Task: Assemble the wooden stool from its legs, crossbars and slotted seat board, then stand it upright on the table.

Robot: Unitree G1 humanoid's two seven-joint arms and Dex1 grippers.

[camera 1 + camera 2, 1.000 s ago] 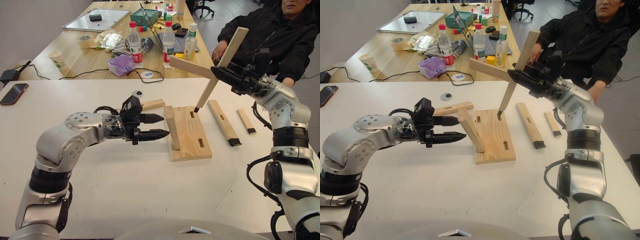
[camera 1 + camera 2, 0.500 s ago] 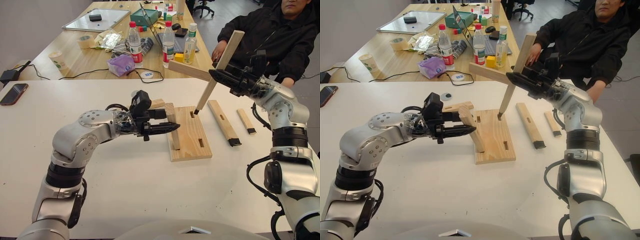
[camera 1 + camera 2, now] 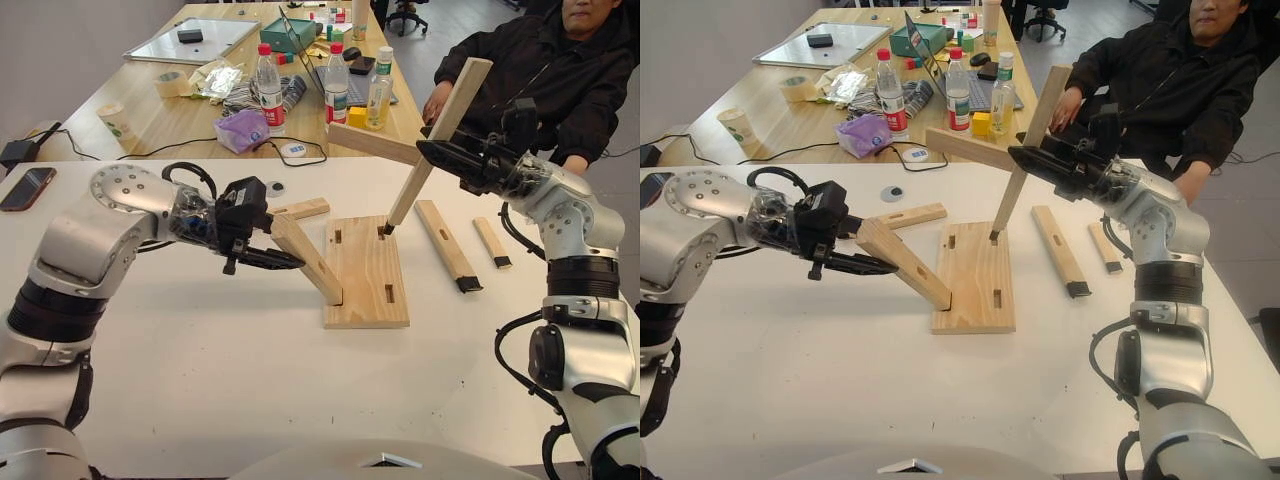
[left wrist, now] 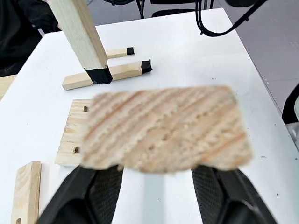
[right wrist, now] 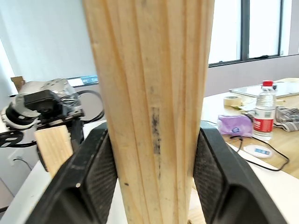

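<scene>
The slotted seat board (image 3: 368, 272) lies flat mid-table. A wooden leg (image 3: 305, 257) leans to the left, its lower end at the board's near left slot. My left gripper (image 3: 272, 259) is shut on its upper part; the leg's end grain (image 4: 163, 128) sits between the fingers (image 4: 79, 196). My right gripper (image 3: 432, 152) is shut on a leg-and-crossbar piece (image 3: 440, 120) held high. That piece's black-tipped foot (image 3: 385, 230) hangs in the air, clear of the board. Another leg (image 3: 447, 245), a short crossbar (image 3: 492, 242) and one more piece (image 3: 305, 208) lie loose.
A wooden table behind holds bottles (image 3: 268, 75), a laptop and a purple bag (image 3: 243, 128). A person in black sits behind the right arm. A phone (image 3: 25, 187) lies at the far left. The near half of the white table (image 3: 250, 390) is bare.
My left gripper moved in, shut on the leg and drew back left, tilting it. The seat board slid left and turned a little. The right arm barely moved.
</scene>
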